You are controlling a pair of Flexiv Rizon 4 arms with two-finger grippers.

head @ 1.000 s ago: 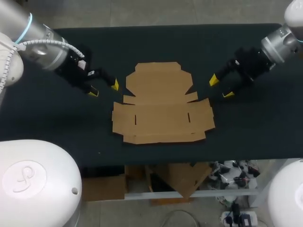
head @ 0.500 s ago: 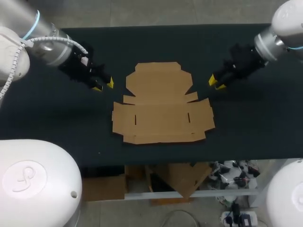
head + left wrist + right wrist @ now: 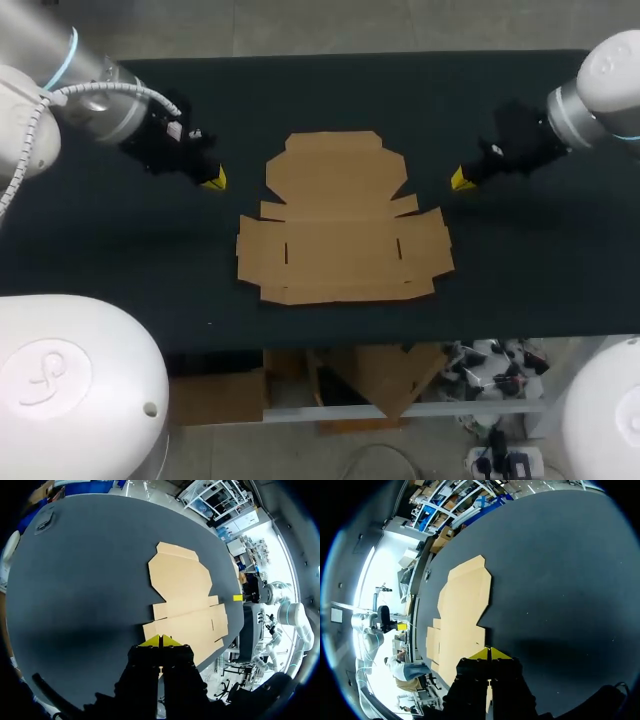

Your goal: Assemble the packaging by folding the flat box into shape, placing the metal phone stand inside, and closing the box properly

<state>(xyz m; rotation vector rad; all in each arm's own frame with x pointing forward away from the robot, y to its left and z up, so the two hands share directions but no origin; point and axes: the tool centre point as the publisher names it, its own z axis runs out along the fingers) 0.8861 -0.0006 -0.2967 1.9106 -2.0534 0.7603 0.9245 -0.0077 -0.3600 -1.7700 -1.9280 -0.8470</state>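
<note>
At the left of the table (image 3: 120, 260) the left arm comes in from the far-left corner. The left hand (image 3: 213, 180) is over the dark surface, just left of the flat box (image 3: 340, 215), not touching it. Its yellow tips (image 3: 152, 641) are pressed together, narrow, holding nothing; the wrist view shows them meeting in a point with cardboard ahead. Centre: flat box, brown cardboard, lies unfolded on the table, all flaps spread out, tapered lid panel toward the far side, wider base panel with two small slits toward the near edge. Right side: right arm comes in from the right edge, right hand (image 3: 462, 179) near the box's far right flap, apart from it. Its tips are also closed together, narrow, nothing gripped; its wrist view shows the box ahead, off to one side.
</note>
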